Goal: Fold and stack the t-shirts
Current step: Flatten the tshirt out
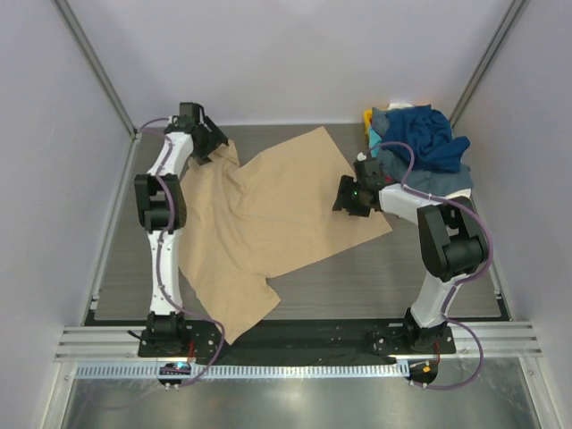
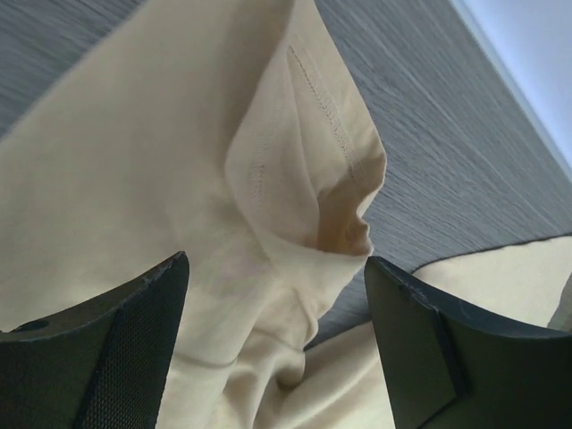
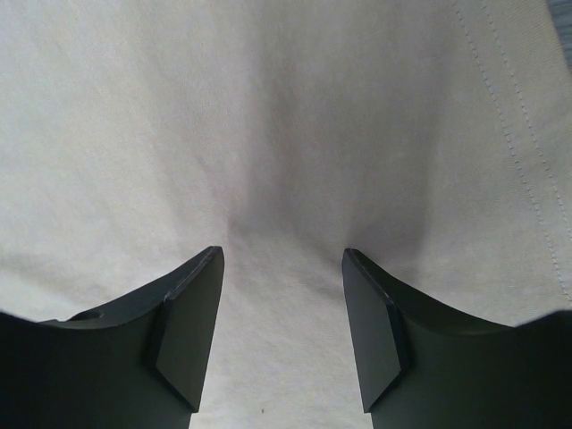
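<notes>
A tan t-shirt (image 1: 268, 214) lies spread and partly rumpled across the grey table. My left gripper (image 1: 214, 147) is at its far left corner. In the left wrist view the gripper (image 2: 277, 295) is open, and a bunched sleeve of the tan t-shirt (image 2: 295, 179) lies between the fingers (image 2: 134, 331). My right gripper (image 1: 344, 195) is over the shirt's right part. In the right wrist view it (image 3: 281, 295) is open, fingers (image 3: 192, 322) pressed down on flat tan t-shirt cloth (image 3: 268, 116). A pile of other t-shirts (image 1: 424, 143), navy and grey-blue with teal and yellow, sits at the far right.
The table (image 1: 402, 277) is dark grey wood grain, walled by white panels on three sides. The shirt's lower corner (image 1: 237, 326) hangs over the near edge by the left arm's base. A stitched hem of the shirt (image 3: 527, 170) runs along the right of the right wrist view.
</notes>
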### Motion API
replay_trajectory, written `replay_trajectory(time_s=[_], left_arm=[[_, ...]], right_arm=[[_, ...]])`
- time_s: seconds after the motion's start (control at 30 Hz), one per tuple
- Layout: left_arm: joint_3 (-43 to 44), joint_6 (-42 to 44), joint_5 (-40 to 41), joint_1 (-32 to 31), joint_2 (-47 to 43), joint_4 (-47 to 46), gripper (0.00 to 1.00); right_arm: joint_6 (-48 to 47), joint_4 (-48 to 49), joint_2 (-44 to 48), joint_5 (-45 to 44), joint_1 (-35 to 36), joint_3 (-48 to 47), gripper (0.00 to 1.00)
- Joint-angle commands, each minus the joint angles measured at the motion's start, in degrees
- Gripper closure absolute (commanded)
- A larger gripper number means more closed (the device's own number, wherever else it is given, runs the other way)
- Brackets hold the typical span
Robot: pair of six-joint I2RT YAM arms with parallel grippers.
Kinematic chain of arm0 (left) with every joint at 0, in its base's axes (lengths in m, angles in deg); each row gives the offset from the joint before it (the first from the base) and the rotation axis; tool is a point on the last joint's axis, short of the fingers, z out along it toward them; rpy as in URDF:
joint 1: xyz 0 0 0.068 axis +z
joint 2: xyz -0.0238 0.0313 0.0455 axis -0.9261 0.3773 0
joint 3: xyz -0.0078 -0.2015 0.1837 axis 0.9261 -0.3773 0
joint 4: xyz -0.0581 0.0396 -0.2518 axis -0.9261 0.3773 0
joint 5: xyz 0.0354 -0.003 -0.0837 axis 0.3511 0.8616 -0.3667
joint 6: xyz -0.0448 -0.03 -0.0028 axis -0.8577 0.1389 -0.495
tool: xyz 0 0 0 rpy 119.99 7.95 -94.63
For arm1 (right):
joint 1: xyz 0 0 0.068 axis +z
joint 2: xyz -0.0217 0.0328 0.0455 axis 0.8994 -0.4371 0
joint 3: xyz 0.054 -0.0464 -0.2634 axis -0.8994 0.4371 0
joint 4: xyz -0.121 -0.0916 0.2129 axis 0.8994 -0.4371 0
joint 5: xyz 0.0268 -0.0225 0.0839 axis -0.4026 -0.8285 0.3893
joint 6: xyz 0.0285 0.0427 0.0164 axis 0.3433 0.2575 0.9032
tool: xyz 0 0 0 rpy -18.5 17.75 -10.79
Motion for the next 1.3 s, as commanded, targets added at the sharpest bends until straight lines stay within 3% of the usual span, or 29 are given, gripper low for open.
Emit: replay_trajectory(time_s=[0.0,0.03,0.13,0.17,0.23,0.37,0.47,0.5,0.6,0.63,0.73,0.87,0.93,0.97,1.07,1.17,1.23,1.27], left_arm=[[6.2,-2.2,-2.3,-1.5,3.0,-0.7,0.2],[7.3,-3.0,-2.2,-1.6,4.7,-0.7,0.24],[11.1,-4.8,-2.1,-2.1,7.6,-1.1,0.48],[11.9,-5.3,-2.4,-2.1,8.2,-1.5,0.74],[12.9,-6.5,-1.7,-2.3,8.1,-2.0,0.97],[12.9,-7.7,0.7,-3.0,6.5,-6.6,1.0],[18.0,-8.7,1.6,-3.0,8.7,-9.4,1.0],[19.6,-8.9,1.7,-3.0,9.7,-10.2,0.98],[25.6,-6.5,-2.1,-3.1,14.8,-15.6,0.32],[27.5,-5.1,-4.3,-3.0,15.4,-14.7,0.02],[21.5,1.7,-4.5,-3.3,6.4,-8.8,0.0],[-13.6,3.6,4.7,-3.3,-18.7,-6.7,0.0],[-25.1,4.2,8.6,-3.8,-33.5,-6.5,0.0],[-35.4,4.4,11.3,-4.3,-37.9,-6.0,0.0],[-51.6,5.0,17.3,-6.6,-52.4,-3.4,0.0],[-60.9,4.3,20.6,-11.6,-62.8,4.1,0.0],[-64.5,3.0,23.5,-18.1,-66.9,10.3,0.0],[-68.0,-0.8,24.7,-20.6,-71.1,12.1,0.0]], right_arm=[[-0.9,-3.2,0.9,-1.6,0.0,2.7,0.38],[-0.9,-3.2,1.2,-1.6,0.0,2.9,0.38],[-1.3,-3.5,2.2,-2.1,0.0,3.8,0.38],[-1.5,-3.8,2.7,-2.4,0.0,4.1,0.38],[-1.7,-4.1,3.1,-2.6,0.0,4.4,0.39],[-1.9,-4.9,4.1,-2.9,0.0,4.9,0.39],[-1.9,-5.4,4.5,-3.0,0.0,5.0,0.39],[-1.8,-5.5,4.5,-3.3,-0.1,5.1,0.4],[-1.0,-6.1,4.5,-3.7,0.0,5.2,0.39],[-0.8,-6.2,4.5,-3.7,0.0,5.2,0.4],[0.6,-7.1,5.4,-3.8,0.1,5.5,0.4],[1.3,-8.4,8.6,-6.1,1.0,5.3,0.4],[1.3,-8.7,10.3,-6.8,1.2,5.0,0.39],[1.6,-8.8,11.6,-7.3,1.3,4.6,0.37],[2.0,-8.8,14.0,-8.3,1.5,4.3,0.35],[2.8,-8.8,16.0,-10.6,1.8,5.0,0.34],[3.8,-8.8,17.4,-13.8,2.0,6.6,0.32],[4.5,-8.5,18.1,-14.8,2.1,7.4,0.32]])
